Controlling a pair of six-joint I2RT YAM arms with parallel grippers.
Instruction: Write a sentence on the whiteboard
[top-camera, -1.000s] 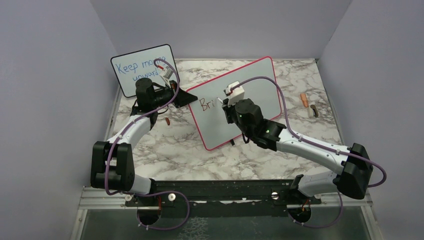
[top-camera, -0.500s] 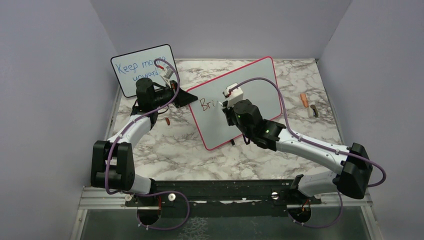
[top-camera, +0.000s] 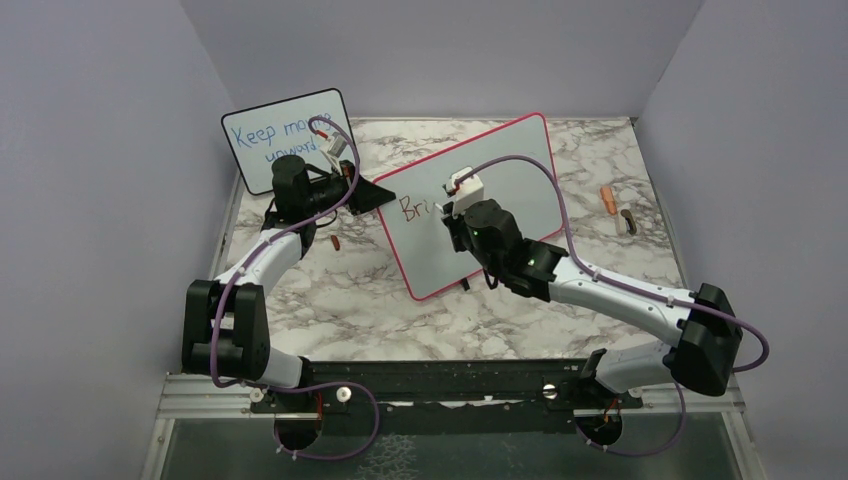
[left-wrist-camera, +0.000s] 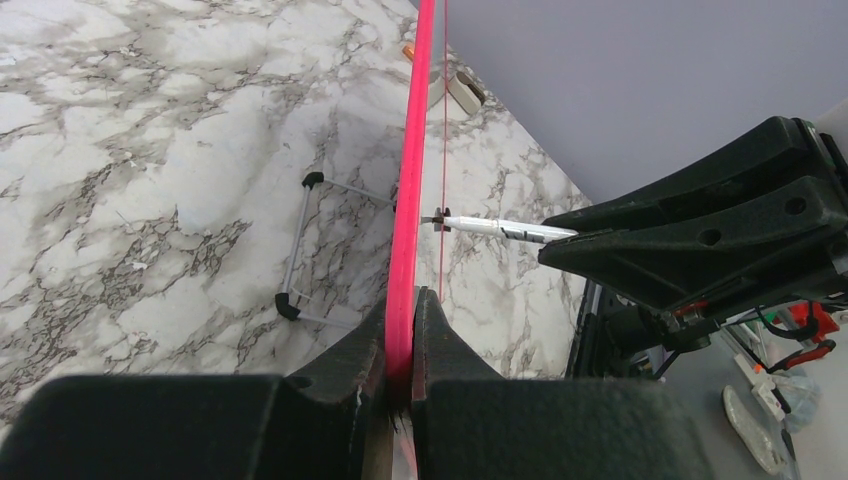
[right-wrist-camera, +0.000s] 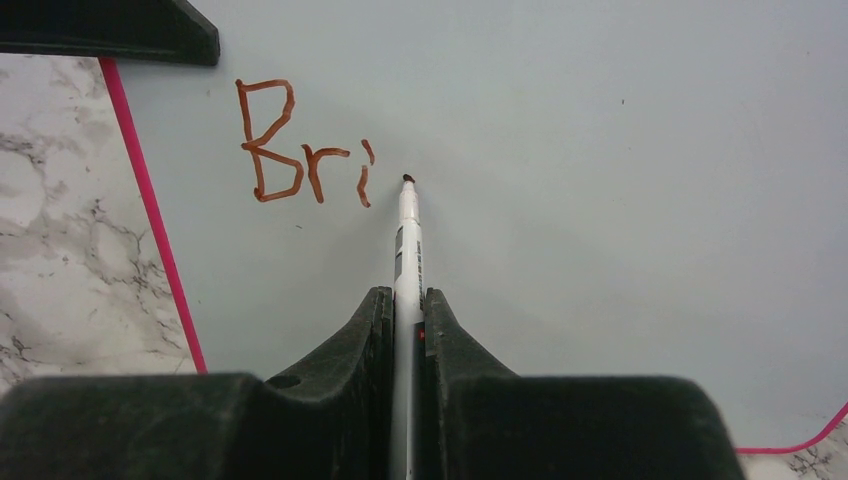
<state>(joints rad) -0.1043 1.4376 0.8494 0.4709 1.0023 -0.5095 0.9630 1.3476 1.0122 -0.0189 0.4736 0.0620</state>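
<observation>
1. The left gripper (left-wrist-camera: 401, 300) has its fingers (left-wrist-camera: 350, 350) pressed onto the pink frame of the whiteboard (left-wrist-camera: 410, 150), pinching the board's left edge between them.
2. The right gripper (right-wrist-camera: 407, 296) has its fingers (right-wrist-camera: 365, 330) squeezed on a white marker (right-wrist-camera: 408, 235), which runs straight out between them. Its dark tip rests against the board's face, just right of the last written letter.
3. Of the sentence (right-wrist-camera: 300, 145), only "Bri" is written, in reddish-brown, near the upper left corner of the board's face.
4. The whiteboard (top-camera: 510, 160) stands tilted in the middle of the marble table (top-camera: 370, 300), nearer the back edge. Its face is turned toward the right arm.
5. A smaller black-framed board (top-camera: 262, 140) stands at the table's back left corner. Its blue writing reads "Keep mo…" over "upward", with the left arm hiding part of it.
6. The print on the marker's barrel is too small to read.
</observation>
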